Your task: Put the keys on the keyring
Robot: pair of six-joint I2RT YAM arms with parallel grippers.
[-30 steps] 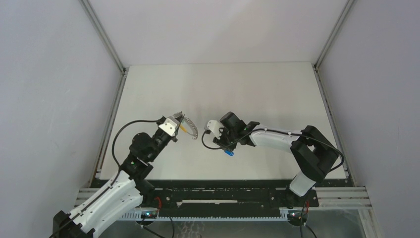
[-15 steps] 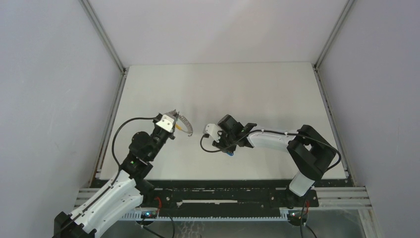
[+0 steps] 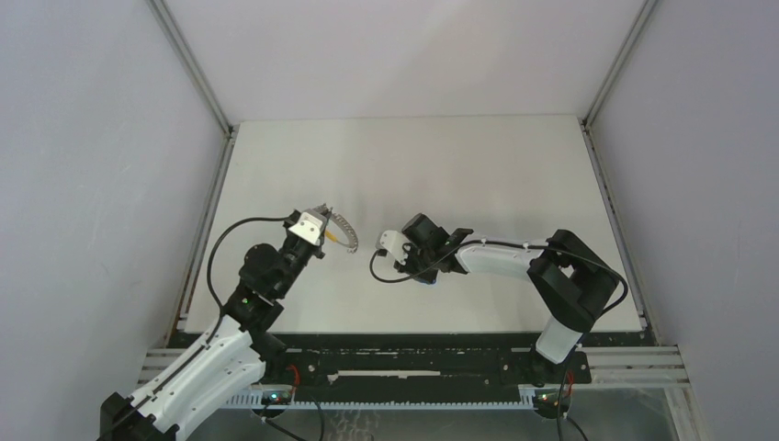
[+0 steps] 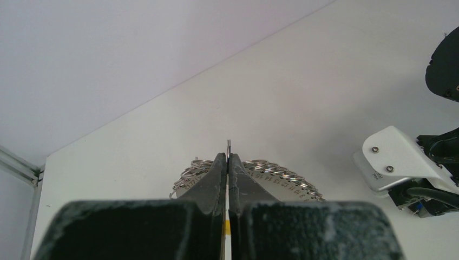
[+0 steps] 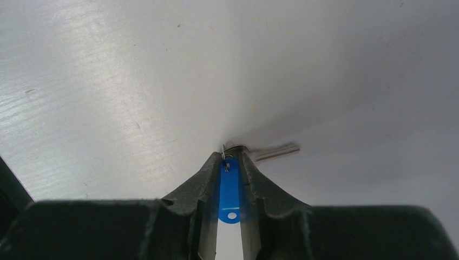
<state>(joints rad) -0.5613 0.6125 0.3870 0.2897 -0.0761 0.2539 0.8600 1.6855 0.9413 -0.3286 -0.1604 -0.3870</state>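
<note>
Over table (image 3: 413, 156) | left fingers (image 4: 215, 176) clamp keyring (image 4: 270, 167) | right fingers (image 5: 208, 172) pinch blue key (image 5: 229, 189)

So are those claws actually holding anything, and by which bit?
Left gripper pinches the keyring by its yellow tab, chain loose. Right gripper appears to pinch the blue key by its head, blade sticking out.

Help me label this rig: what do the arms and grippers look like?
The left arm and right arm have white links, black joints, looping black cables and small green lights. The left gripper and right gripper each have two dark, tapering fingers.
</note>
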